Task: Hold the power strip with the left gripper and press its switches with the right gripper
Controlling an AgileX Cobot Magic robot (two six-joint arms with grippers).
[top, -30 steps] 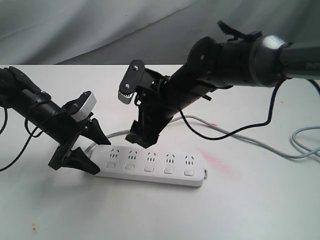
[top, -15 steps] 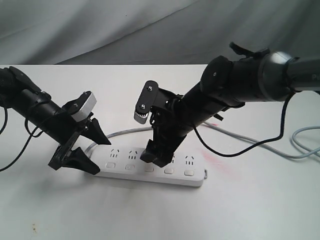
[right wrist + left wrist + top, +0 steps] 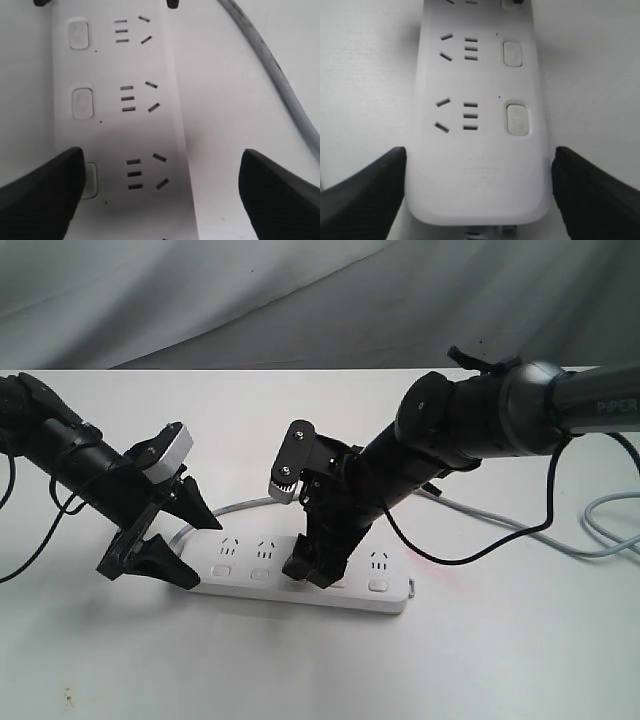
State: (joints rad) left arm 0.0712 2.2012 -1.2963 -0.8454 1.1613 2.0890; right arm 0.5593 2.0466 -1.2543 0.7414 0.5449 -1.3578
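Fingers [image 3: 365,195] of my left gripper [image 3: 192,550], the slim black arm with the plain white-grey block on top, close on one short end of the long flat white plastic power strip [image 3: 360,595], one pointed tip against each long edge. From my left wrist the left gripper [image 3: 477,195] shows both dark tips touching the sides of the power strip [image 3: 475,150], with two of the small square white switches [image 3: 517,119] in a row ahead of them. The strip lies flat on the plain white table [image 3: 450,670], well back from its front edge. My right gripper [image 3: 312,575], the thick black arm with the pale grey two-dot plate, points down at the middle of the strip, and its fingers stand wide apart. From my right wrist, one finger [image 3: 40,195] overlaps the button edge of the power strip [image 3: 115,130] and partly hides a switch, while two more switches [image 3: 82,103] lie clear beyond; the other finger hangs out over bare table. Whether that tip presses the switch, I cannot tell. The strip's thin grey cord [image 3: 270,70] runs across the table beside it.
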